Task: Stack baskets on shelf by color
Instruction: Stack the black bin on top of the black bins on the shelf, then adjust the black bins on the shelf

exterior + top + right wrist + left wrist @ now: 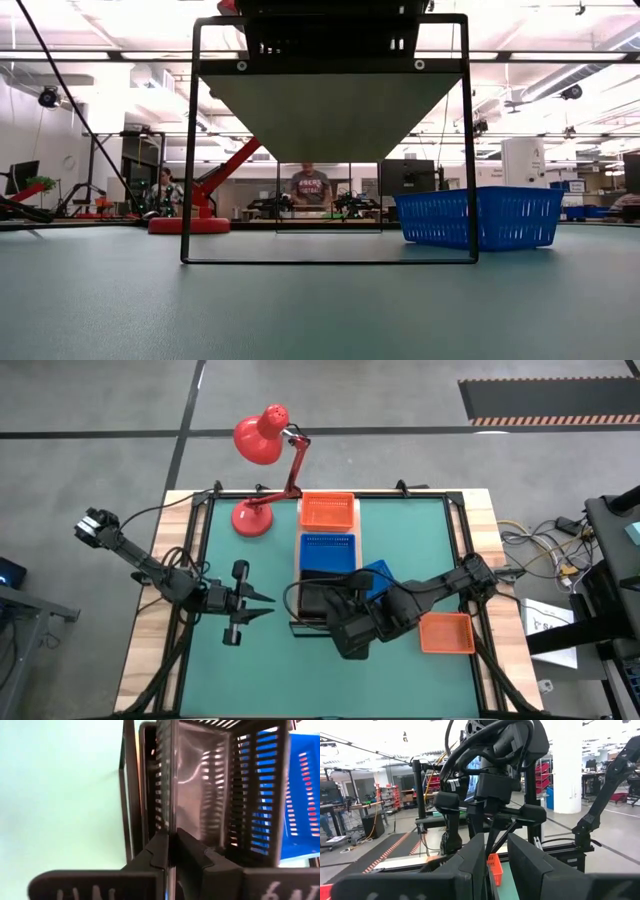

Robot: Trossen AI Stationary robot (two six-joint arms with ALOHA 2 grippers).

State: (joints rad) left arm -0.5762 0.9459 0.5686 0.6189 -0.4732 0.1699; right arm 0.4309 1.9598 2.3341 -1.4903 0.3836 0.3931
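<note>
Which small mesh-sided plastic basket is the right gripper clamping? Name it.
The upper black mesh-sided basket: the right gripper pinches its side wall. The rest are black, orange or blue, none gripped.

1. The right gripper [322, 603] covers most of the upper black basket [312, 600] from above.
2. The shelf [297, 565] shows only thin edges beside the baskets.
3. The right arm hides part of the loose blue basket [375, 577].
4. Faraway people in the low view are too small to make out.
</note>
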